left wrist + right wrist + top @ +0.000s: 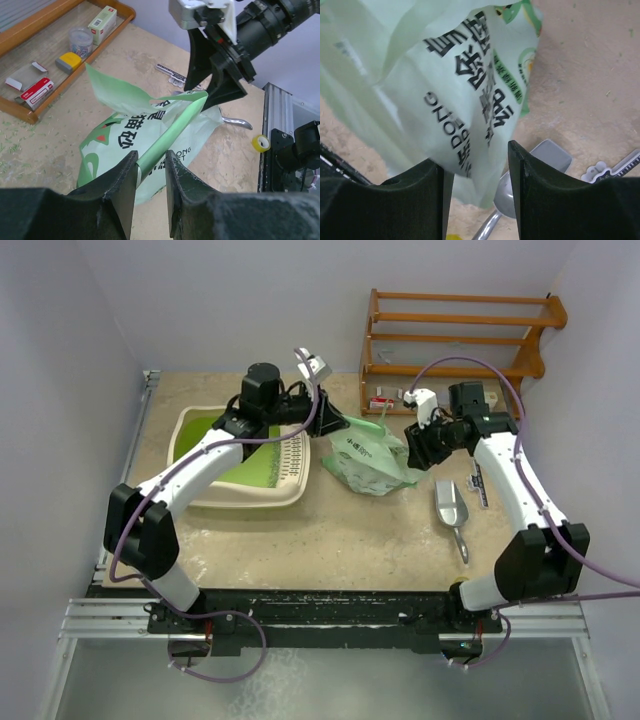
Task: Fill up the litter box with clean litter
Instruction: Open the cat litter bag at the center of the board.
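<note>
Count: one litter box, one green bag, one metal scoop, one wooden rack. Box sits at 10 o'clock on the table, bag just beside it at its 3 o'clock, scoop at the bag's 4 o'clock. My left gripper: jaws a narrow slit, bag's folded edge running between them (pinched or loose, can't tell). My right gripper: jaws wide, bag panel between them, grip unclear.
</note>
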`<state>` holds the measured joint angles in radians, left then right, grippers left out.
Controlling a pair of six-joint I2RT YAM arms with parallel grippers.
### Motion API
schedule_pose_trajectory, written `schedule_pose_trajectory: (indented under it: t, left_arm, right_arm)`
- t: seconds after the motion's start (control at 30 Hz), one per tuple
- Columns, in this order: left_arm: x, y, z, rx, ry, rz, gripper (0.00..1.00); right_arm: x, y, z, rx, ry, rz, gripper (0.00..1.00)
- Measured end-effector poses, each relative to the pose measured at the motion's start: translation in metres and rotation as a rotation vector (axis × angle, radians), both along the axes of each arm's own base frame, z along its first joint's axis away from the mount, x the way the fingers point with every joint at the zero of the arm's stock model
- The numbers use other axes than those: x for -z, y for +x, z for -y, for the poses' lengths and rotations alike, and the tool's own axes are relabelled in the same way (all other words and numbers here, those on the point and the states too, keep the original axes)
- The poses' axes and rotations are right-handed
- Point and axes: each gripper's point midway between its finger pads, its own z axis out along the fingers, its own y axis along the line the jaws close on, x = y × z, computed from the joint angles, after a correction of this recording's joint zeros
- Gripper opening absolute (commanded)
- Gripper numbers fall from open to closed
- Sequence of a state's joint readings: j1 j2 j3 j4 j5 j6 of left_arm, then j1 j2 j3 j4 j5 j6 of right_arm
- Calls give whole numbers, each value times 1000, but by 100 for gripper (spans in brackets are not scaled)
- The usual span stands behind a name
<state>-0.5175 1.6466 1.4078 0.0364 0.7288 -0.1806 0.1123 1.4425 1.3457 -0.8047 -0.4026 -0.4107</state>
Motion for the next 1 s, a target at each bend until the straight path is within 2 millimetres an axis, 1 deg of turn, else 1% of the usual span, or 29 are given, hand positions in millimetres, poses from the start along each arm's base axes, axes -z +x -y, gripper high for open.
schedule_pose_trajectory:
  t: [0.07, 0.1, 0.13, 0.2, 0.23, 0.33, 0.37, 0.47, 0.57, 0.67, 0.8, 0.9, 1.0]
  left_arm:
    - [1, -2, 1, 4, 2, -2, 26]
    - [2, -3, 3, 7, 2, -4, 26]
    - [3, -4, 4, 11, 4, -6, 26]
    - [5, -8, 7, 20, 6, -9, 26]
    - [6, -9, 9, 24, 8, -11, 24]
    - [9, -13, 15, 34, 13, -16, 7]
    - [11, -14, 16, 37, 15, -20, 4]
    - [18, -16, 22, 51, 26, -29, 3]
    - [22, -16, 25, 57, 36, -40, 3]
    - [23, -15, 26, 54, 42, -36, 3]
    - [22, -18, 28, 69, 37, -35, 3]
    - [20, -21, 30, 84, 31, -28, 3]
    - [19, -23, 32, 94, 28, -24, 3]
  right_arm:
    - [4, 8, 1, 12, -6, 7, 45]
    - [6, 12, 1, 18, -9, 8, 40]
    - [9, 15, 1, 20, -10, 6, 33]
    - [16, 19, 1, 22, -11, -9, 1]
    - [22, 21, 0, 30, -8, -31, 0]
    - [37, 29, 4, 63, -36, -76, 0]
    - [41, 32, 6, 76, -49, -81, 0]
    - [44, 43, 12, 131, -76, -62, 0]
    - [31, 55, 19, 186, -97, 7, 0]
    - [4, 70, 24, 239, -112, 117, 0]
    - [-22, 85, 35, 295, -138, 245, 0]
    - [-32, 91, 42, 331, -163, 293, 0]
    - [-34, 94, 46, 353, -170, 307, 0]
